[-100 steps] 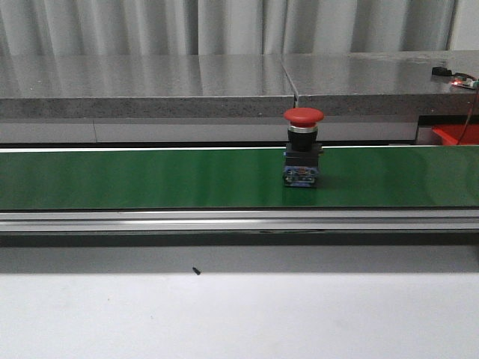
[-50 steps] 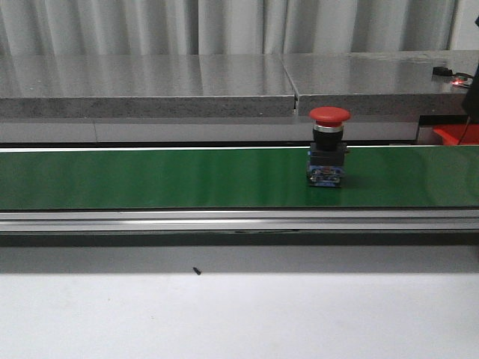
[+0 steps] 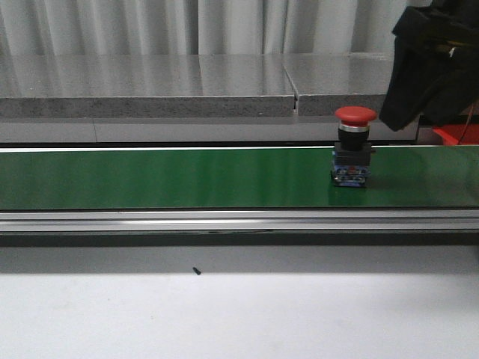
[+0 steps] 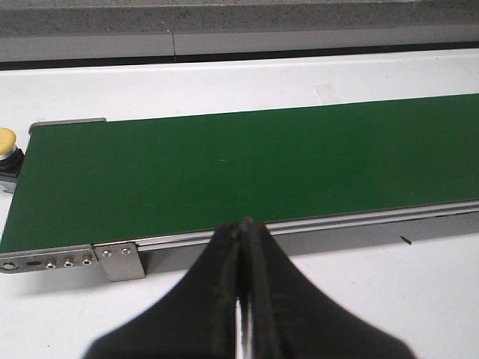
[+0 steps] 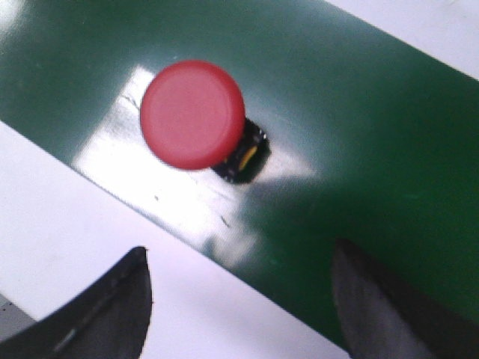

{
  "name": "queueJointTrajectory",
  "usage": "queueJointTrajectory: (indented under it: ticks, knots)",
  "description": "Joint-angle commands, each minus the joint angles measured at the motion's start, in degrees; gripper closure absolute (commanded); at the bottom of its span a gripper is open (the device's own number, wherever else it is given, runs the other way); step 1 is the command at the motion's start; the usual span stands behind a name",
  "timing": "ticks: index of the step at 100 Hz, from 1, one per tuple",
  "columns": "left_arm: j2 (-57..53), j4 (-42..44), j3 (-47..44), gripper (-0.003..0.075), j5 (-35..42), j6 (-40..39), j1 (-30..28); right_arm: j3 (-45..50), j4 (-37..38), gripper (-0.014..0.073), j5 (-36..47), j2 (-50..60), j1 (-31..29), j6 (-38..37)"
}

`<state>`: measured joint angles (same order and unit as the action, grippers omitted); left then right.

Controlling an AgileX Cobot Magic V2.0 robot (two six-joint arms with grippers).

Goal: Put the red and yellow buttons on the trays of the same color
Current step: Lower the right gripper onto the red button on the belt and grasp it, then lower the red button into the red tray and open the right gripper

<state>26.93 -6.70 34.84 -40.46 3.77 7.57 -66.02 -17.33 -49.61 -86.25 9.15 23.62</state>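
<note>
A red button [image 3: 354, 116] with a black and blue base stands upright on the green belt [image 3: 165, 178], right of centre. My right arm [image 3: 432, 66] hangs above and just right of it. Seen from the right wrist, the red button [image 5: 192, 114] lies beyond my right gripper [image 5: 239, 258], which is open and holds nothing. A yellow button [image 4: 6, 141] sits off one end of the belt in the left wrist view. My left gripper [image 4: 243, 228] is shut and empty over the white table. A corner of the red tray [image 3: 451, 135] shows at far right. No yellow tray is in view.
The conveyor's metal rail [image 3: 239, 220] runs along the front of the belt, with white table [image 3: 239, 314] in front of it. A grey stone counter [image 3: 150, 86] stands behind. A small dark speck [image 3: 196, 271] lies on the table.
The red button has ridden the belt to the right. My right arm has come into the front view at the upper right, above the button.
</note>
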Motion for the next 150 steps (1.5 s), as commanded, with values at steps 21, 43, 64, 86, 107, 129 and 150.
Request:
queueJointTrajectory:
  ticks: [21,43,64,86,107,129,150]
  knots:
    - [0.2,-0.5,1.5,0.0739,4.1,-0.5,0.5,-6.4,-5.5,0.0088,1.4,-4.1,0.0,4.1]
    - [0.2,-0.5,1.5,0.0739,4.1,-0.5,0.5,-6.6,-5.9,0.0115,5.2,-6.5,0.0,4.1]
    - [0.2,-0.5,1.5,0.0739,4.1,-0.5,0.5,-6.6,-6.3,0.0319,6.0,-7.0,0.0,4.1]
    - [0.2,-0.5,1.5,0.0739,4.1,-0.5,0.5,-6.2,-7.2,0.0354,6.0,-6.2,0.0,3.9]
    - [0.2,-0.5,1.5,0.0739,4.1,-0.5,0.5,-2.7,-7.3,0.0359,7.0,-1.5,-1.2,3.9]
    - [0.2,-0.5,1.5,0.0739,4.1,-0.5,0.5,2.1,-7.3,0.0359,7.4,5.5,-8.7,1.5]
    - [0.2,-0.5,1.5,0.0739,4.1,-0.5,0.5,5.7,-7.2,0.0359,8.3,10.6,-20.0,0.1]
